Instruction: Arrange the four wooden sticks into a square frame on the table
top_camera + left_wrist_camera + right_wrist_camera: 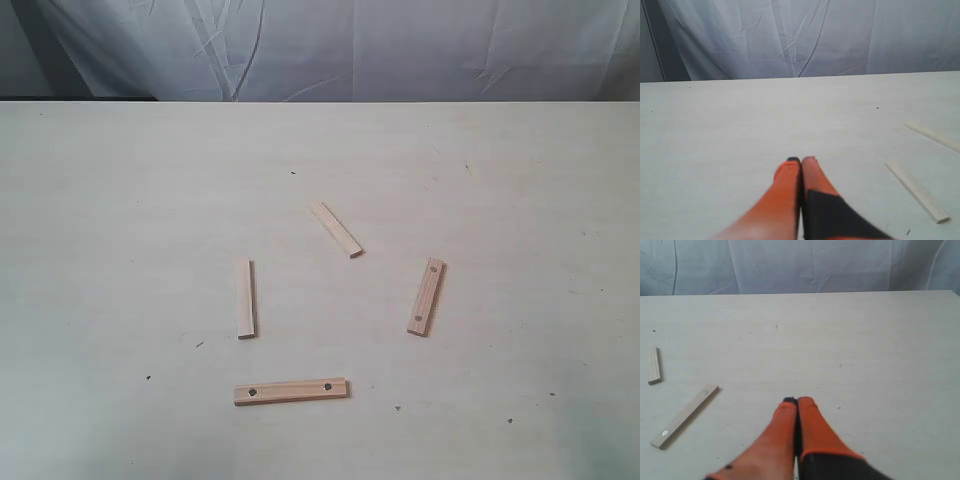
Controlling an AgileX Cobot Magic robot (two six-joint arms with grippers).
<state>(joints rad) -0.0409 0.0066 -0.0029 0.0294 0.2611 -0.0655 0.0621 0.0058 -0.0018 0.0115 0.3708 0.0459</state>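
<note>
Four wooden sticks lie apart on the table [120, 200], forming no square. A plain stick [336, 229] lies slanted at the centre back, another plain stick [246, 299] lies lengthwise to its left. A holed stick [427, 297] lies at the right, and a second holed stick [291, 391] lies crosswise at the front. Neither arm shows in the exterior view. My left gripper [801, 161] is shut and empty over bare table, with the two plain sticks [916, 190] [934, 136] off to one side. My right gripper [797, 401] is shut and empty too, apart from a holed stick [684, 416] and a plain stick's end [654, 365].
A wrinkled pale curtain [330, 45] hangs behind the table's far edge. A few tiny dark specks [148, 378] dot the tabletop. Nothing else stands on the table around the sticks.
</note>
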